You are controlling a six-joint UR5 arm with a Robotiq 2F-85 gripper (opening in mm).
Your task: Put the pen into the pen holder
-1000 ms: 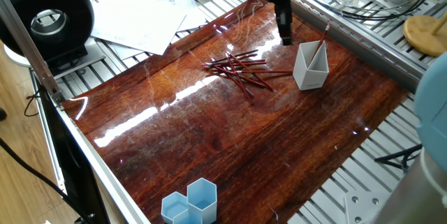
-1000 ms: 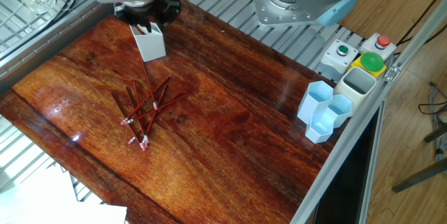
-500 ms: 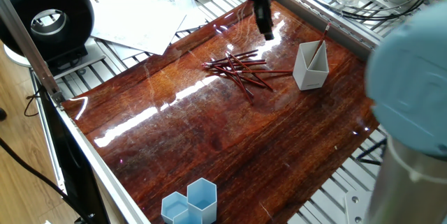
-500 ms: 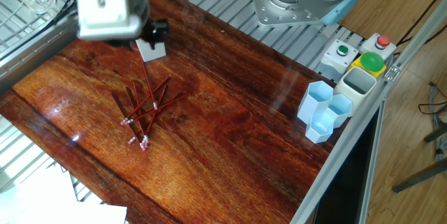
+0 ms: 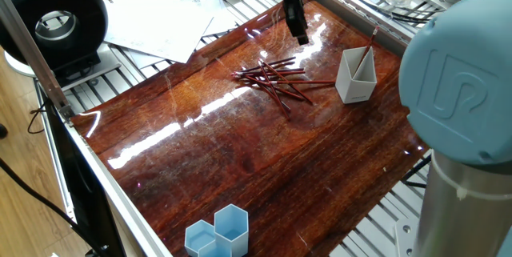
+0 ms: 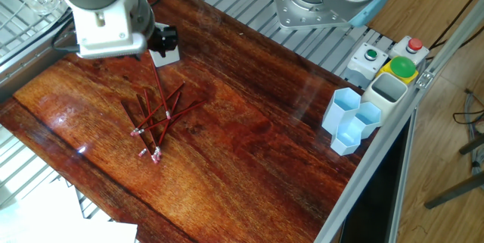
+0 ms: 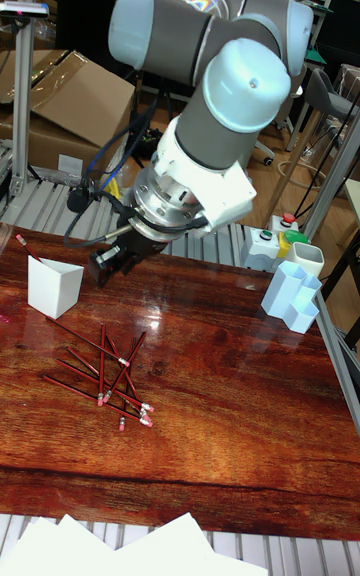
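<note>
The white angular pen holder [image 5: 356, 77] stands at the right of the wooden board, with one red pen [image 5: 370, 45] leaning inside it. Several red pens [image 5: 276, 81] lie in a loose pile left of it. My gripper [image 5: 302, 39] hangs above the board behind the pile, to the left of the holder, open and holding nothing. In the other fixed view the arm's wrist covers most of the gripper [image 6: 162, 40] and part of the pen holder [image 6: 168, 55]; the pens [image 6: 155, 118] lie below. The tall fixed view shows the gripper [image 7: 105, 266] right of the pen holder [image 7: 53, 286], above the pens [image 7: 105, 371].
Light blue hexagonal cups [image 6: 349, 122] stand at one board edge beside a button box [image 6: 389, 61]. White papers [image 5: 160, 21] lie off the board's far left corner. A yellow disc [image 5: 488, 39] sits at the right, and metal rails surround the board.
The gripper has moved left, away from the pen holder toward the area behind the pen pile. The arm's large joint has swung into the right of one fixed view.
</note>
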